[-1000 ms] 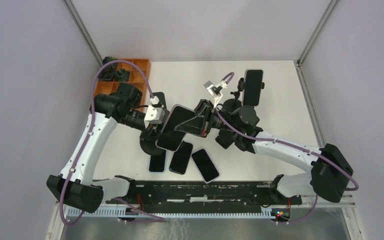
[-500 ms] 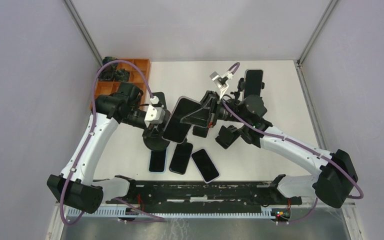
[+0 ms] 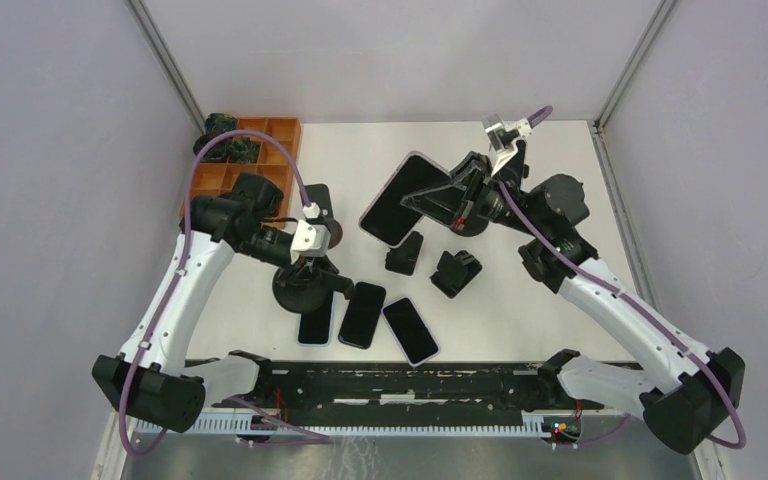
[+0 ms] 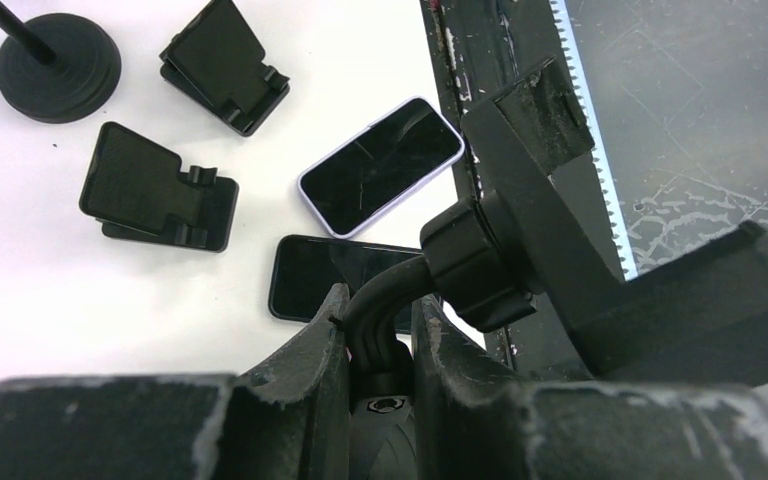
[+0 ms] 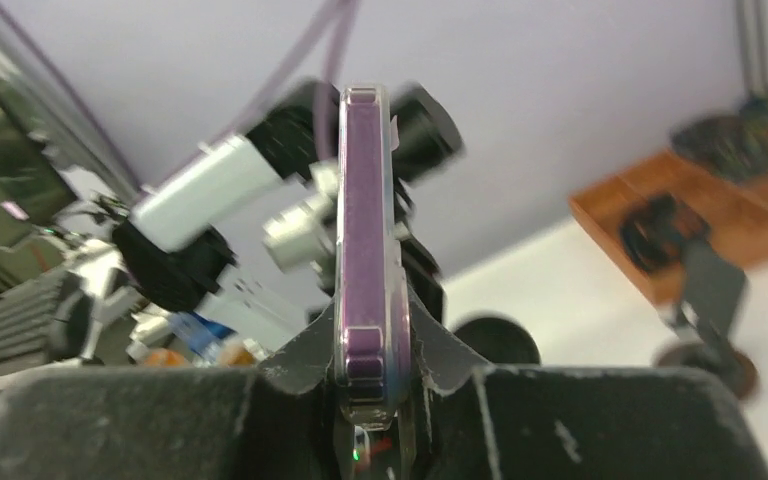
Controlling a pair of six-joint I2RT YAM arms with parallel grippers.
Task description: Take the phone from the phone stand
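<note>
My right gripper [image 3: 438,199] is shut on a phone with a dark screen and a purple case [image 3: 392,200] and holds it in the air over the middle back of the table, clear of the phone stand. In the right wrist view the phone [image 5: 365,220] shows edge-on between my fingers [image 5: 368,338]. The black phone stand [image 3: 296,290] stands on its round base at the left. My left gripper [image 3: 308,262] is shut on its bent neck [image 4: 385,305]. Its clamp head [image 4: 535,240] holds nothing.
Three phones lie flat near the front: [image 3: 315,322], [image 3: 362,314], [image 3: 410,330]. Two small black folding stands [image 3: 403,255], [image 3: 456,272] sit mid-table. Another round-based stand [image 3: 316,200] is behind the left arm. An orange parts tray [image 3: 260,140] sits at the back left.
My right gripper has pulled the phone out of the stand and carried it up and toward the back right. My left gripper has stayed shut on the stand's neck.
</note>
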